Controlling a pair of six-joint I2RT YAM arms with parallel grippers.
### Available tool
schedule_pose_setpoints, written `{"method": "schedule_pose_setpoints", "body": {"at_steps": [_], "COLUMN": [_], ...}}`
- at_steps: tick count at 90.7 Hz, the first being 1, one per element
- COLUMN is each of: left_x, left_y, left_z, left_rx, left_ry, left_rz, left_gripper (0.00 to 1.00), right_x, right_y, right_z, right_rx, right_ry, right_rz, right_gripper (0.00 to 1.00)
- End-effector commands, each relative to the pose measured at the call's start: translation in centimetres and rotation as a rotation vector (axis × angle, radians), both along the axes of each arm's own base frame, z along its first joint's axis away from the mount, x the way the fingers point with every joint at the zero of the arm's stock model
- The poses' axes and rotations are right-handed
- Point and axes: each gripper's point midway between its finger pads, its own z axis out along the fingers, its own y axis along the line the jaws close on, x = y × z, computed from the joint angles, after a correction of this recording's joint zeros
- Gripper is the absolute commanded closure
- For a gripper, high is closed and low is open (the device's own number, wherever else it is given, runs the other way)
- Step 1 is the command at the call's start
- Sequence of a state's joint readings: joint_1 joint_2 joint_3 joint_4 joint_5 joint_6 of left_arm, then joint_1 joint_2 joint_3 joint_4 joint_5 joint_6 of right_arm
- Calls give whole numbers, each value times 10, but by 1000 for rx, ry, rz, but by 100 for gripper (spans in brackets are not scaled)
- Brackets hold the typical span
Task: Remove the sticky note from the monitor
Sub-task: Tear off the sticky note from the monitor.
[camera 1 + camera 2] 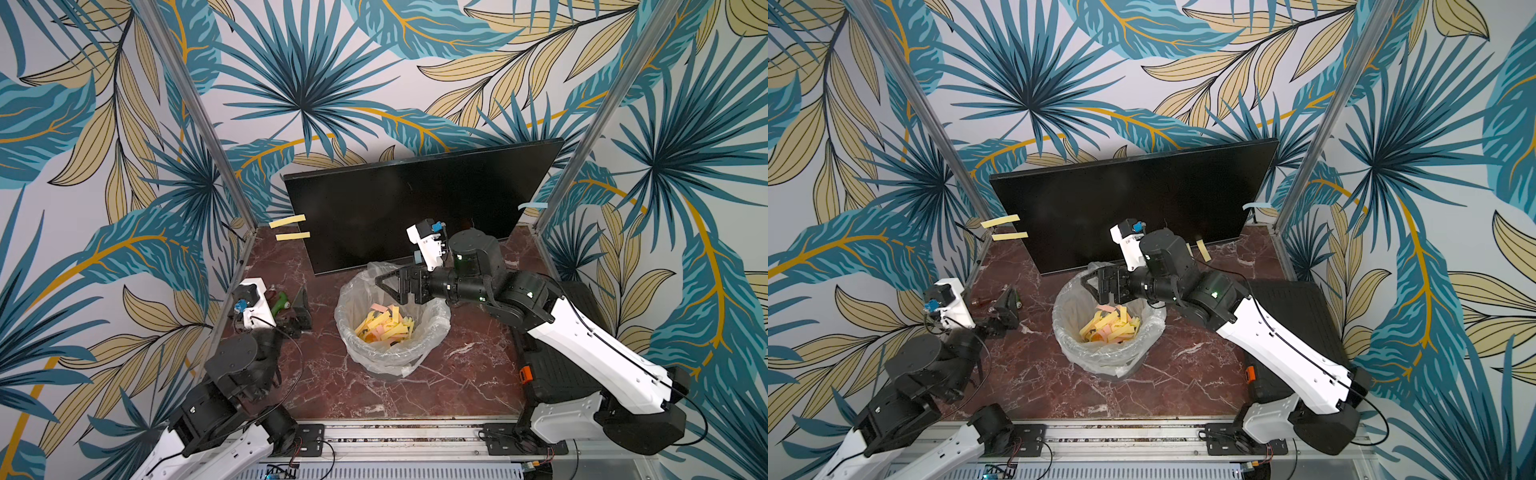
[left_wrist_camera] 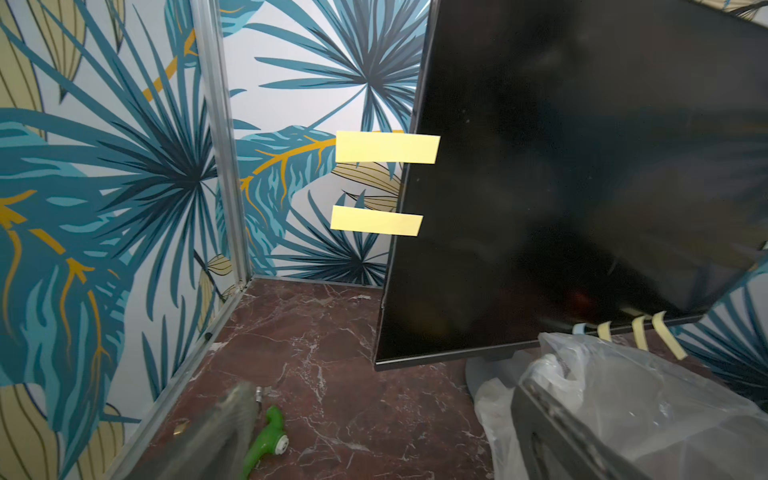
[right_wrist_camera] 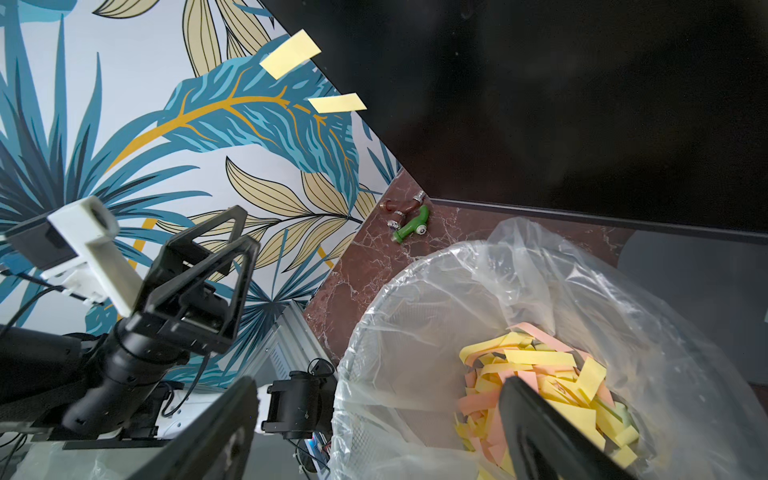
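Sticky note (image 1: 287,221): likely light, limp yellow paper strip, upper of two stuck by one end to the monitor's (image 1: 415,208) side edge nearest the left gripper (image 1: 302,311), probably best pinched at its free overhanging end; lined bin (image 1: 345,303) before the monitor holds yellow and pink strips (image 1: 386,326); left gripper and right gripper (image 1: 384,286) both gape empty.

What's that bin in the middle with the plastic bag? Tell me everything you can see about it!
The bin is small and round. It stands upright on the red-brown marble table, in front of the monitor. A clear, crinkly plastic bag lines it and folds over the rim. Inside lies a heap of yellow and pinkish paper strips. The right gripper hangs open above its far rim; whether it touches the bag is unclear.
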State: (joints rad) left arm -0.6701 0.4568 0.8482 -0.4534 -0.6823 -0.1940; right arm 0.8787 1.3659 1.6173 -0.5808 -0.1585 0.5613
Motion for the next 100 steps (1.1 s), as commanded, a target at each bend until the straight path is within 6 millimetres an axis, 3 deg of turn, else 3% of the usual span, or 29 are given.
{"method": "schedule_pose_setpoints", "body": {"at_steps": [1,16,30,62,72,81,100], "left_x": [15,49,66,93,100,107,118], "left_y": [-1,8,8,24,20,19,21], "left_z": [12,14,23,18,15,7,12], "left_rx": [-73,-220,-252,-394,-399,-398,-391], "left_ry": [7,-9,-79,-92,-53,-20,-24], "left_rz": [-29,-78,-178,-401,-457,-478,-498], "left_gripper": [0,0,0,0,1,2,3], "right_x": [-1,-1,-1,-3,-1,0,1], "right_y": [8,7,4,6,7,8,8], "right_z": [9,8,7,3,2,1,-1], "right_rx": [33,24,7,-17,-24,-28,-33], "right_ry": [-14,-21,-32,-56,-57,-57,-52], "right_rz": [26,27,23,53,51,52,47], "right_gripper": [7,7,7,6,6,6,6]}}
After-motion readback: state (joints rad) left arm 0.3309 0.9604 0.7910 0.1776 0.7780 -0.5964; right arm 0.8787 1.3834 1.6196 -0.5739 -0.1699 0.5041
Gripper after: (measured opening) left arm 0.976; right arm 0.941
